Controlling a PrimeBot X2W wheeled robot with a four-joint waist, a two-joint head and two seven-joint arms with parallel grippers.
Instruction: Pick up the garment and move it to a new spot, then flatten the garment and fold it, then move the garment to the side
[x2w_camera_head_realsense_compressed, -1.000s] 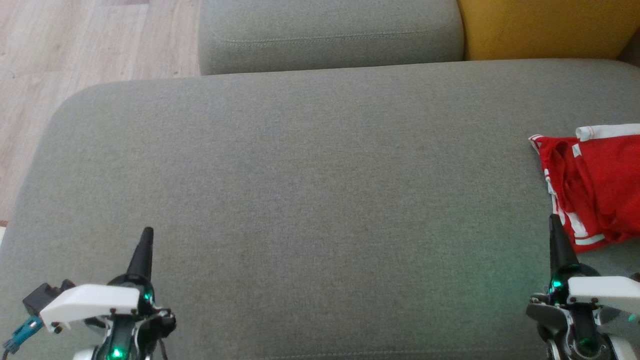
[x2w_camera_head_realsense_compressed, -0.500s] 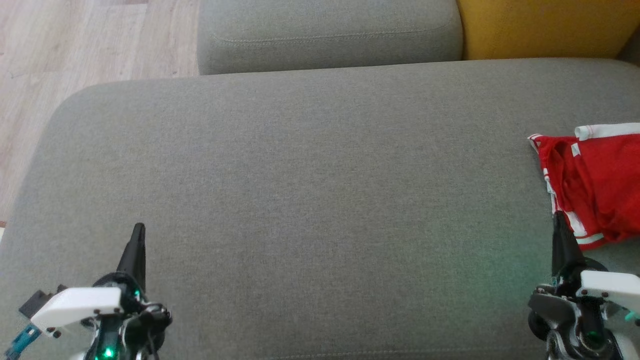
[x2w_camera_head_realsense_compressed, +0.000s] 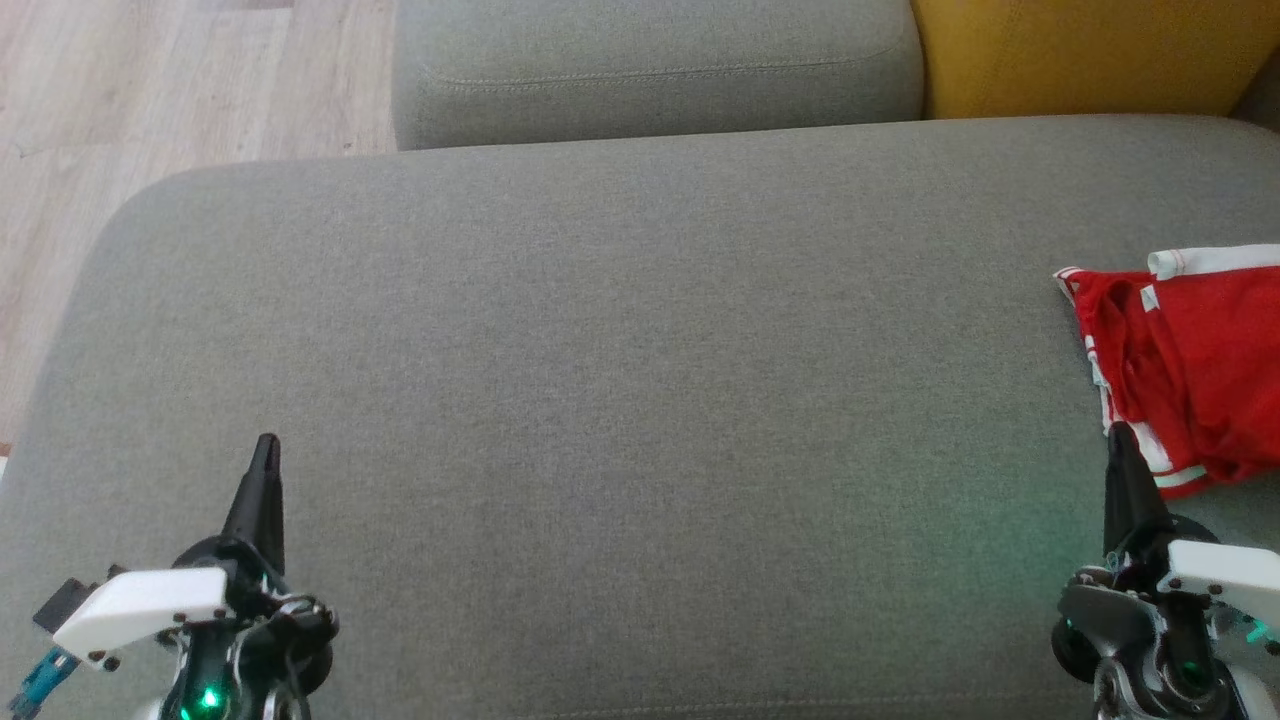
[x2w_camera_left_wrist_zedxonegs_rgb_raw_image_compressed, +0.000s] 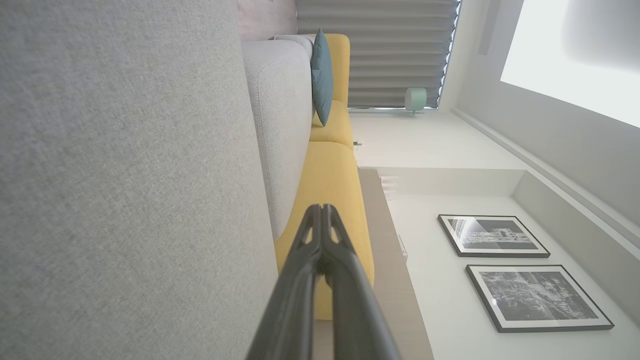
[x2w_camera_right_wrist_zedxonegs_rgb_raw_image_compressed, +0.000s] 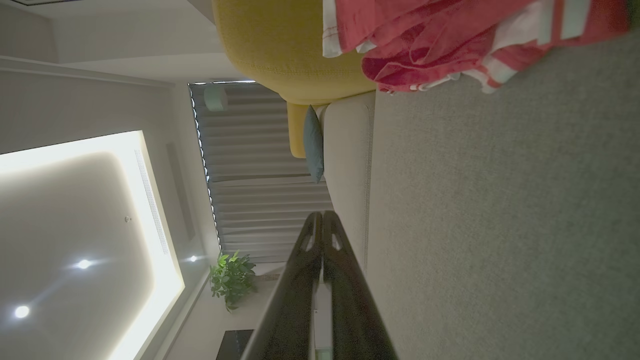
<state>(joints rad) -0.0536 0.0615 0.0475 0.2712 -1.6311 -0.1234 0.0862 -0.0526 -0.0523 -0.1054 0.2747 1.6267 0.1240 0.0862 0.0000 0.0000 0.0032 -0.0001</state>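
Note:
The garment (x2w_camera_head_realsense_compressed: 1195, 365) is red with white trim and lies crumpled at the right edge of the grey sofa seat (x2w_camera_head_realsense_compressed: 620, 380); the right wrist view has the garment (x2w_camera_right_wrist_zedxonegs_rgb_raw_image_compressed: 450, 40) along its top. My right gripper (x2w_camera_head_realsense_compressed: 1118, 432) is shut and empty, its tip just in front of the garment's near white-striped hem. The same shut fingers (x2w_camera_right_wrist_zedxonegs_rgb_raw_image_compressed: 320, 260) rise from the bottom of the right wrist view. Far across the seat at the lower left, my left gripper (x2w_camera_head_realsense_compressed: 267, 443) is shut and empty too. In the left wrist view its fingers (x2w_camera_left_wrist_zedxonegs_rgb_raw_image_compressed: 322, 250) press together beside the seat.
A grey back cushion (x2w_camera_head_realsense_compressed: 655, 70) and a yellow cushion (x2w_camera_head_realsense_compressed: 1090, 55) stand behind the seat. Wooden floor (x2w_camera_head_realsense_compressed: 150, 110) lies off the seat's left edge. A teal pillow (x2w_camera_left_wrist_zedxonegs_rgb_raw_image_compressed: 322, 75) leans on the sofa further off.
Both arms have stayed nearly in place. The left gripper's tip has shifted left. The garment has not moved.

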